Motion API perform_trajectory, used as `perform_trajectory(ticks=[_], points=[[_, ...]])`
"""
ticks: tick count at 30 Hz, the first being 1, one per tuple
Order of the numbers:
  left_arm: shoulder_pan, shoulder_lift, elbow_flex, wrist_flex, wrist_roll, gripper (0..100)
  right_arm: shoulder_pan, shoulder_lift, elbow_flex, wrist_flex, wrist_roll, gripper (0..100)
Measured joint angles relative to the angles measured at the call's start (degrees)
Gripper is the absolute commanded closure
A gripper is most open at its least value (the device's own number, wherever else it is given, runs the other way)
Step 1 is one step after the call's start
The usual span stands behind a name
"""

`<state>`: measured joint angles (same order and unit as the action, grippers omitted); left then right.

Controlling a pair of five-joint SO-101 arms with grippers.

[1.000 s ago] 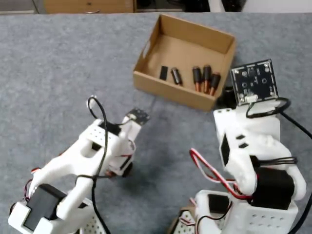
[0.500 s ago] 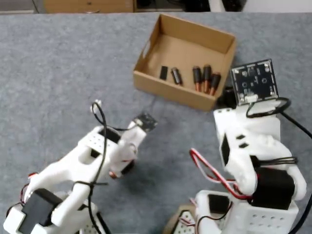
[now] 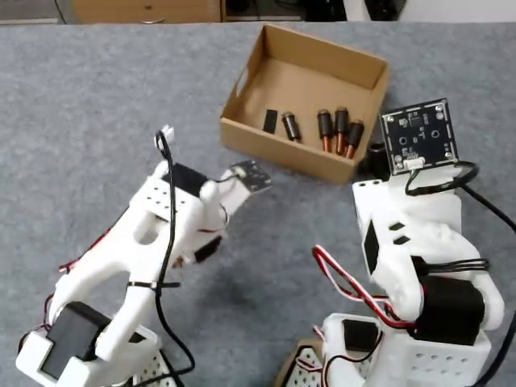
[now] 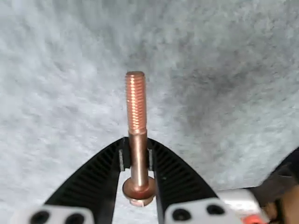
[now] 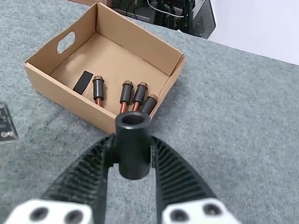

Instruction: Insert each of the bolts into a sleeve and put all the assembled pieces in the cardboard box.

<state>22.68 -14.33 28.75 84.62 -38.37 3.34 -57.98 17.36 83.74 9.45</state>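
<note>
My left gripper (image 4: 136, 158) is shut on a copper bolt (image 4: 136, 121), held near its head with the threaded end pointing away over the grey carpet. In the high view the left arm (image 3: 173, 222) sits just short of the cardboard box (image 3: 266, 149). My right gripper (image 5: 133, 156) is shut on a black sleeve (image 5: 133, 142), its open bore facing up, close to the box's near wall. That sleeve (image 3: 376, 155) shows beside the box's near right corner. Inside the box (image 5: 46, 70) lie several assembled bolt-and-sleeve pieces (image 5: 133, 95) and a flat black piece (image 5: 83, 81).
Grey carpet covers the table. The right arm's camera board (image 3: 419, 137) stands right of the box. A wooden cabinet (image 3: 145, 10) lines the far edge. Dark equipment and cables (image 5: 173, 14) sit behind the box in the right wrist view.
The left arm has risen, its gripper now shut on the bolt. The right arm has kept still.
</note>
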Motion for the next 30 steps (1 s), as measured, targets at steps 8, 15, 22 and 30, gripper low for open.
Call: perform_trajectory(ticks=[8, 15, 22, 30], points=[[-6.86, 0.00, -5.71, 0.70, -26.02, 98, 0.00, 0.00, 0.79, 1.67, 1.67, 99.6], [-8.18, 0.00, -4.40, -2.46, -46.42, 98, 0.00, 0.09, 2.73, 1.67, 4.22, 99.6], [-8.44, 0.00, 8.88, -22.42, -53.27, 98, 0.00, 0.09, 2.90, 1.67, 4.40, 99.6], [-9.23, 0.09, 20.40, -35.96, -55.30, 98, 0.00, 0.09, 2.90, 1.67, 4.40, 99.6]])
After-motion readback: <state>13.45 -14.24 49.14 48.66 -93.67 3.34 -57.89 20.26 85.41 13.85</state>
